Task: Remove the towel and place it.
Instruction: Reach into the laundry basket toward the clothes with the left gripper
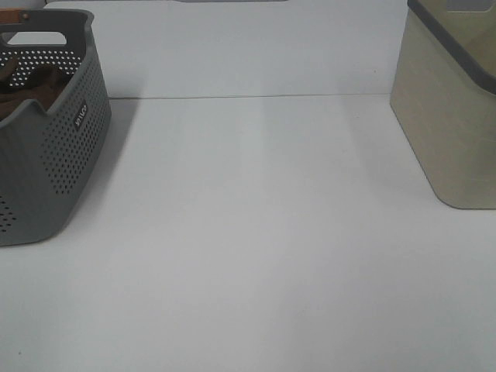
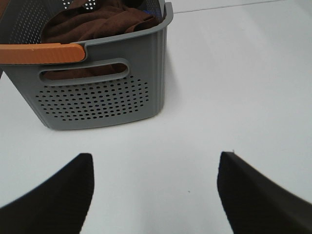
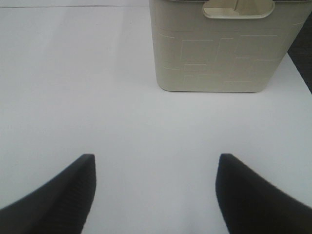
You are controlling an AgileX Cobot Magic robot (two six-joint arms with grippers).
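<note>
Item 1. White table [image 1: 256, 248]: a plain matte surface that fills most of the exterior high view. A faint seam crosses it in the upper part of the frame.

Item 2. Grey basket [image 1: 54, 155]: perforated plastic, at the left edge of the exterior high frame and partly cut off by it. It stands upright on the table. It has a cut-out grip slot at the end, a small pale label [image 1: 80, 116] on the side wall, and an orange handle [image 2: 41, 52] along the rim in the left wrist view.

Item 3. Towel [image 2: 92, 22]: dark brown cloth, bunched inside the grey basket, with its folds reaching about rim height. In the exterior high view it shows only as a brown mass at the upper left, behind the basket wall. A sliver of blue fabric [image 2: 145, 9] shows beside it at the far wall.

Item 4. Beige bin [image 1: 449, 116]: solid-walled with a dark rim band, at the right edge of the exterior high frame, well apart from the basket. The right wrist view shows a moulded block pattern and a handle slot.

Item 5. Left gripper [image 2: 155, 195]: dark fingers spread wide with nothing between them, above bare table near the basket's end wall but not touching it.

Item 6. Right gripper [image 3: 155, 195]: fingers likewise spread wide and empty, above bare table, facing the beige bin and clear of it.
</note>
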